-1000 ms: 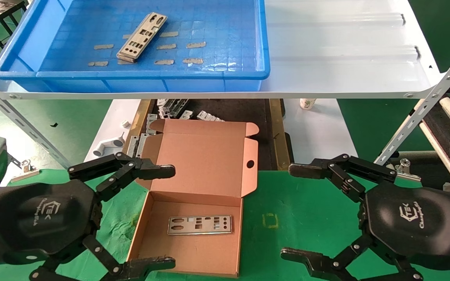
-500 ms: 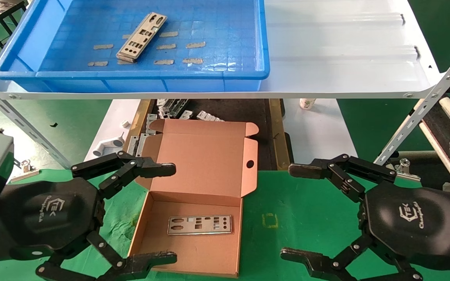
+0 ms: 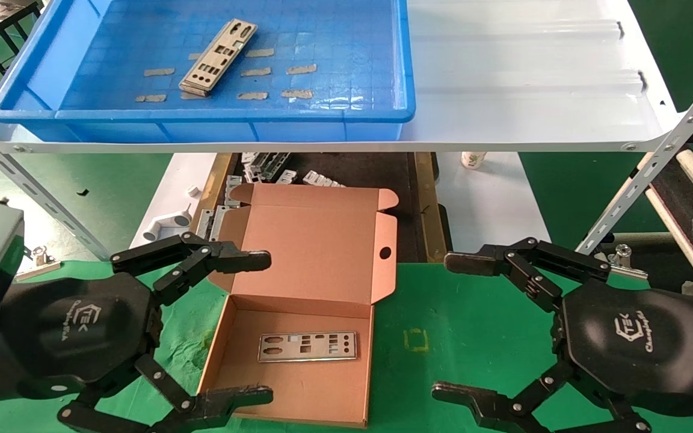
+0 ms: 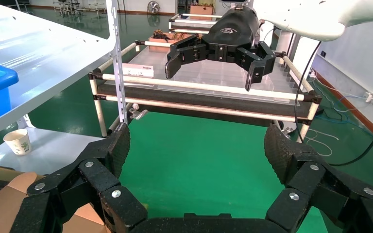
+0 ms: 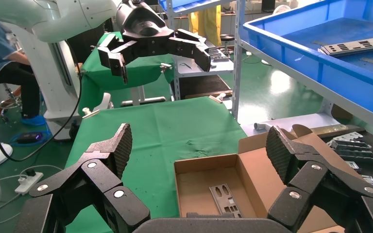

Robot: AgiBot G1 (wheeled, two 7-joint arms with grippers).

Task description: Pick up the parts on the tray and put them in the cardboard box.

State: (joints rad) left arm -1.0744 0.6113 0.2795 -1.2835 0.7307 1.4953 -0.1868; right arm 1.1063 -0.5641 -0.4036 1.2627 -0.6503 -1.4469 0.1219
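Note:
The blue tray (image 3: pixel 382 60) rests on the white shelf at the far left, with a stack of flat silver parts (image 3: pixel 219 57) lying aslant on its floor. One more part (image 3: pixel 307 346) lies flat in the open cardboard box (image 3: pixel 316 240) on the green cloth, and shows in the right wrist view too (image 5: pixel 226 196). My left gripper (image 3: pixel 259 329) is open, its fingers spanning the box's left side, nothing between them. My right gripper (image 3: pixel 450 328) hangs open and empty over the cloth to the right of the box.
The white shelf (image 3: pixel 533 78) overhangs the far half of the workspace on slanted perforated uprights (image 3: pixel 653 174). Below it lie chunky grey brackets (image 3: pixel 268 165), a white pipe fitting (image 3: pixel 166 225) and a paper cup (image 3: pixel 473 159). Green cloth (image 3: pixel 473 300) lies between box and right gripper.
My left gripper has drifted slightly to the right and a little nearer the box. The right gripper, the box and the parts have not moved.

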